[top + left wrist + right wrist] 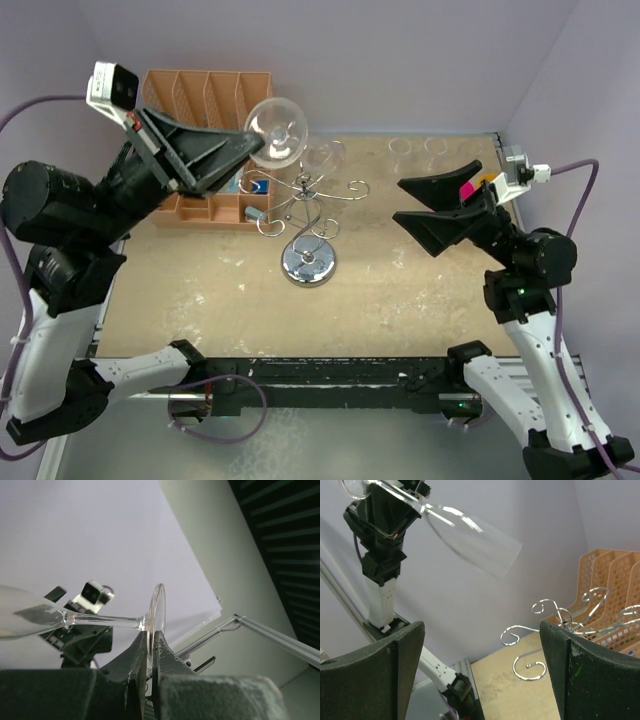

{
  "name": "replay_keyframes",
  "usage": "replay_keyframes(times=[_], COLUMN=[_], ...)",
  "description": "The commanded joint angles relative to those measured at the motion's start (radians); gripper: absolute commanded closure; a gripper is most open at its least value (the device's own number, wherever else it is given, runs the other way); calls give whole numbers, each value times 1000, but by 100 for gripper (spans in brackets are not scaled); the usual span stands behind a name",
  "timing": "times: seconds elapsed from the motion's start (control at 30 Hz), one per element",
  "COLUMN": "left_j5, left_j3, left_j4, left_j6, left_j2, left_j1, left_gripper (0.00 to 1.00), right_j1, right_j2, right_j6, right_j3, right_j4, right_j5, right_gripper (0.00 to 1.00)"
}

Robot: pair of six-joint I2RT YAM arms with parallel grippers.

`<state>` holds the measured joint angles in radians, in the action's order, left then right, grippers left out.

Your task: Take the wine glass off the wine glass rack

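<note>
My left gripper [248,150] is shut on the rim of the wine glass's foot, holding the wine glass [277,130] in the air above and to the left of the wine glass rack [309,262]. In the left wrist view the foot [159,605] stands edge-on between the jaws of the left gripper [150,636], and the stem runs left to the bowl. The glass is clear of the rack's curled silver arms [312,190]. My right gripper [415,203] hangs open to the right of the rack, holding nothing. Between its fingers [480,630] the right wrist view shows the rack's curls [517,632] and, higher up, the glass bowl [475,540].
An orange slotted organizer [200,95] stands at the back left, behind my left arm; it also shows at the right of the right wrist view [615,580]. Two clear glasses [415,148] stand at the table's back right. Purple walls close off the back and the sides.
</note>
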<state>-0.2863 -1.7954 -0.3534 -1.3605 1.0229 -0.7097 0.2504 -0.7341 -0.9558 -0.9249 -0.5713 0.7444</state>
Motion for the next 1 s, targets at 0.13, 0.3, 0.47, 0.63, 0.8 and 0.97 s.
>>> replay_keyframes(times=[0.13, 0.3, 0.47, 0.63, 0.8, 0.97], left_j5=[-35, -53, -68, -77, -62, -71], left_j3=[-75, -84, -53, -37, 13, 42], left_j4=[429, 562, 667, 695, 751, 783], left_j6=[-159, -226, -298, -310, -362, -391], left_j2=[162, 223, 252, 256, 238, 235], left_j1=[-5, -4, -4, -4, -3, -2], left_gripper=[100, 100, 100, 100, 100, 100], right_j1=[3, 3, 3, 1, 1, 1], right_j2=[-131, -198, -268, -287, -267, -205], right_j6=[-145, -193, -209, -232, -225, -189], right_j3=[-56, -89, -133, -135, -134, -129], right_j4=[-266, -390, -482, -580, -617, -575], right_j5=[-73, -84, -83, -86, -77, -136], right_gripper=[3, 4, 9, 17, 18, 14])
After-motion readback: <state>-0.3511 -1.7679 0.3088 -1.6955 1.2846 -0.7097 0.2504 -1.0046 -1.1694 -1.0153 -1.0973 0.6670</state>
